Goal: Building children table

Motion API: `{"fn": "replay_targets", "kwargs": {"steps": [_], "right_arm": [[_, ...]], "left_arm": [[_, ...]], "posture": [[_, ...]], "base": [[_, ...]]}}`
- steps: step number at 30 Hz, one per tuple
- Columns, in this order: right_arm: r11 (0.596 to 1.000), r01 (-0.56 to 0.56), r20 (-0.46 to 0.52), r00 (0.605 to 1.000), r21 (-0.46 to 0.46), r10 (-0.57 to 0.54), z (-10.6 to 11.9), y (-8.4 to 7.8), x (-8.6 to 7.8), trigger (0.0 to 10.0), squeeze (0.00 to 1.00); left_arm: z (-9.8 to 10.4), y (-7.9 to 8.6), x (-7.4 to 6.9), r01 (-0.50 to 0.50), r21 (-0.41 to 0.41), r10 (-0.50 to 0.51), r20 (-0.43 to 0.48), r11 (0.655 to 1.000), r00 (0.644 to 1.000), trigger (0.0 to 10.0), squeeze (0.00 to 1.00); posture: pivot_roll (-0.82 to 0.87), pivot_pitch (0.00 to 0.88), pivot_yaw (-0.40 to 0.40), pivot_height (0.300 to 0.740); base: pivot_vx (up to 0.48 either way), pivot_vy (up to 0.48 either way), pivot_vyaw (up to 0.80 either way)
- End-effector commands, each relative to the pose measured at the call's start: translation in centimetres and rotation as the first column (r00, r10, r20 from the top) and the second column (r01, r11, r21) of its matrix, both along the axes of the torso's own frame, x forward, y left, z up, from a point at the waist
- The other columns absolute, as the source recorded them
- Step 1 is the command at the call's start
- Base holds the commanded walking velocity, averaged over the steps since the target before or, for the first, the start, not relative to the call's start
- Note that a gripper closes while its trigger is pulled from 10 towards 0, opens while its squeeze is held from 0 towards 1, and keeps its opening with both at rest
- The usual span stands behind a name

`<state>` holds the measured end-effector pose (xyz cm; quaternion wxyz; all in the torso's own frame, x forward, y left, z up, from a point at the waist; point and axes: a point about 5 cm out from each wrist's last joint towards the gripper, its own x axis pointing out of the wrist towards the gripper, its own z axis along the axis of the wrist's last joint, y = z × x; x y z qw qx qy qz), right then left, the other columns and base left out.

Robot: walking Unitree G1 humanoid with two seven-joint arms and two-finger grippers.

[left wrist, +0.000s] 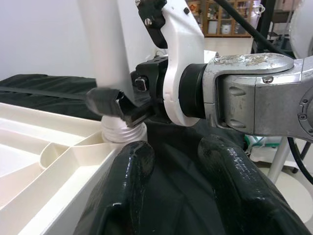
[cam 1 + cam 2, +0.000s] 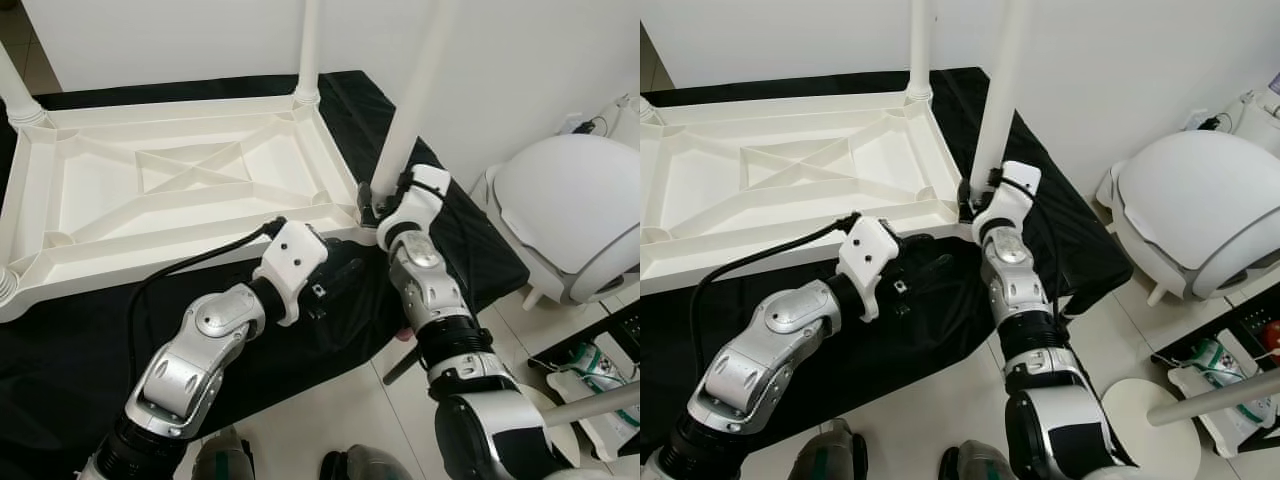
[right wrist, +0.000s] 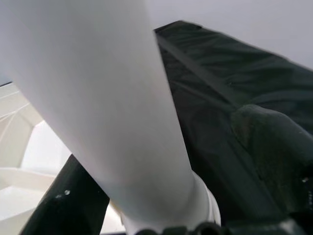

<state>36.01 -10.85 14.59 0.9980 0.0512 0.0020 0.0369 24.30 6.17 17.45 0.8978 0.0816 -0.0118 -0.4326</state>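
Note:
A white plastic table top [image 2: 180,185] lies upside down on a black cloth [image 2: 70,340]. Upright white legs stand at its far left corner [image 2: 15,92] and far right corner [image 2: 308,50]. A third leg [image 2: 415,90] stands at the near right corner, its threaded end [image 1: 120,132] in the socket. My right gripper [image 2: 372,205] is open around this leg just above its base, one finger [image 1: 110,103] on each side of it. My left gripper [image 2: 340,285] hovers low over the cloth just in front of that corner, open, with nothing between its fingers [image 1: 129,186].
The near left corner socket [image 2: 5,285] has no leg in it. A white domed object [image 2: 570,210] stands on the tiled floor to the right, with a white pole [image 2: 590,405] and clutter beyond. A white wall [image 2: 520,60] runs behind the table.

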Motion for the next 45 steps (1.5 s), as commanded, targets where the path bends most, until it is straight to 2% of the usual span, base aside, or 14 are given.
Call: {"fn": "replay_targets", "kwargs": {"steps": [1,3,6,7,9,16,23,27,37,38,41,42,44,45], "right_arm": [[1.0,-0.016,-0.02,1.0,0.011,0.016,-0.2,-0.4,-0.2,10.0,1.0],[0.99,-0.14,-0.027,0.99,0.023,0.141,-0.4,-0.7,-0.3,10.0,1.0],[0.982,-0.188,-0.028,0.982,0.027,0.188,-0.5,-0.7,-0.3,10.0,1.0],[0.956,-0.293,-0.04,0.955,0.018,0.294,-0.7,-0.7,-0.2,10.0,0.0],[0.944,-0.329,-0.034,0.944,0.008,0.329,-0.8,-0.9,-0.2,10.0,0.0],[0.884,-0.448,-0.013,0.893,-0.134,0.45,-0.2,-3.2,0.8,10.0,0.0],[0.848,-0.492,-0.02,0.867,-0.198,0.499,0.3,-4.6,1.4,10.0,0.0],[0.819,-0.536,-0.032,0.84,-0.207,0.542,0.3,-4.5,1.7,10.0,0.0],[0.792,-0.571,-0.064,0.818,-0.214,0.572,-0.2,-3.3,1.8,10.0,0.0],[0.793,-0.57,-0.065,0.819,-0.218,0.571,-0.3,-2.9,1.9,8.5,0.0],[0.792,-0.569,-0.065,0.819,-0.221,0.57,-0.3,-2.4,2.0,8.5,0.0],[0.791,-0.571,-0.068,0.818,-0.221,0.572,-0.4,-2.2,1.9,3.2,0.0],[0.789,-0.574,-0.07,0.816,-0.221,0.574,-0.5,-2.1,1.9,3.2,0.0],[0.785,-0.577,-0.076,0.814,-0.226,0.576,-0.7,-2.0,1.9,0.0,0.0]], "left_arm": [[-0.3,-0.1,-0.1,0.014,0.002,-0.014,-0.015,1.0,1.0,10.0,0.0],[-0.2,0.1,0.0,0.003,0.007,-0.003,-0.006,1.0,1.0,10.0,0.0],[-0.2,0.2,0.1,0.0,0.007,0.0,-0.003,1.0,1.0,10.0,0.0],[-0.1,0.3,0.2,-0.005,0.007,0.005,0.001,1.0,1.0,10.0,0.0],[0.0,0.3,0.3,-0.009,0.007,0.009,0.007,1.0,1.0,10.0,0.0],[0.3,0.4,0.5,-0.016,-0.004,0.016,0.015,1.0,1.0,10.0,0.0],[0.2,0.4,0.5,-0.014,0.002,0.014,0.009,1.0,1.0,10.0,0.0],[0.3,0.5,0.4,-0.013,0.004,0.013,0.009,1.0,1.0,10.0,0.0],[0.3,0.5,0.5,-0.014,0.008,0.013,0.01,1.0,1.0,10.0,0.0],[0.3,0.5,0.4,-0.014,0.008,0.014,0.01,1.0,1.0,10.0,0.0],[0.4,0.5,0.4,-0.014,0.008,0.014,0.011,1.0,1.0,10.0,0.0],[0.4,0.5,0.4,-0.015,0.007,0.015,0.011,1.0,1.0,10.0,0.0],[0.4,0.5,0.4,-0.016,0.006,0.016,0.011,1.0,1.0,10.0,0.0],[0.4,0.5,0.4,-0.018,0.005,0.018,0.011,1.0,1.0,10.0,0.0]], "posture": [[0.01,0.0,-0.088,0.74],[0.01,0.0,-0.088,0.74],[0.01,0.0,-0.088,0.74],[0.0,0.0,-0.087,0.74],[0.0,0.0,-0.085,0.74],[0.0,0.0,-0.076,0.74],[0.01,0.001,-0.073,0.74],[0.02,0.0,-0.071,0.74],[0.03,0.0,-0.07,0.74],[0.03,0.0,-0.072,0.74],[0.03,0.0,-0.072,0.74],[0.04,0.0,-0.075,0.74],[0.04,0.0,-0.075,0.74],[0.04,0.0,-0.078,0.74]], "base": [[0.0,0.0,0.0],[0.0,0.0,0.0],[0.0,0.0,0.0],[0.0,0.0,0.0],[0.0,0.0,0.0],[0.0,0.0,0.0],[0.0,0.0,0.0],[0.0,0.0,0.0],[0.0,0.0,0.0],[0.0,0.0,0.0],[0.0,0.0,0.0],[0.0,0.0,0.0],[0.0,0.0,0.0],[0.0,0.0,0.0]]}}
